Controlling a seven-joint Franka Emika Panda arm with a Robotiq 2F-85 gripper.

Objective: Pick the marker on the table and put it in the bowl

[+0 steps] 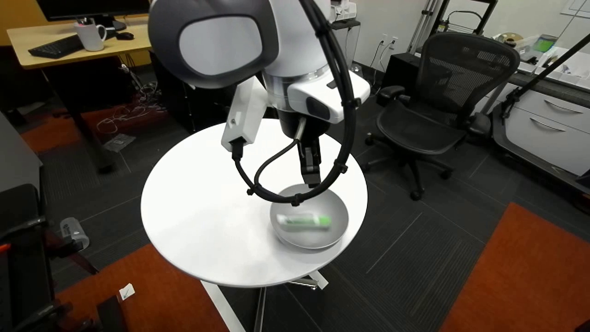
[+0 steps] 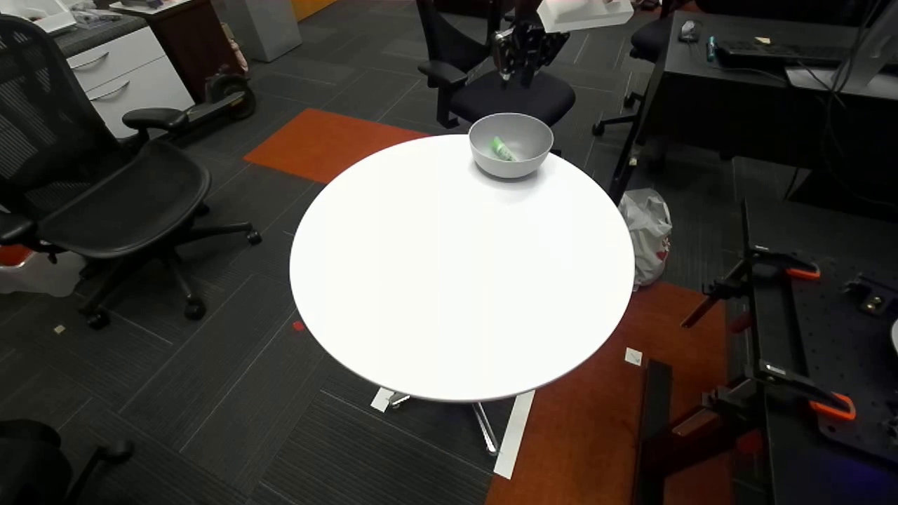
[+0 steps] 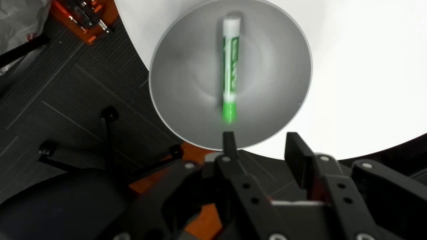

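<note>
The green and white marker (image 3: 231, 66) is inside the grey bowl (image 3: 273, 86) in the wrist view. It also shows in the bowl in both exterior views, blurred in an exterior view (image 1: 304, 221) and seen over the near rim in an exterior view (image 2: 502, 149). The bowl (image 1: 309, 240) stands near the edge of the round white table (image 1: 203, 207). My gripper (image 3: 261, 135) is open, with nothing between its fingers. It hangs above the bowl (image 2: 511, 170), by its edge, apart from the marker. The gripper also shows above the bowl in an exterior view (image 2: 520, 70).
A black mesh office chair (image 1: 428, 115) stands beside the table. A black chair (image 2: 519, 98) is behind the bowl's side of the table. A wooden desk (image 1: 32, 37) carries a mug (image 1: 91, 38) and keyboard. Black cables (image 1: 343, 138) loop from the arm down near the bowl.
</note>
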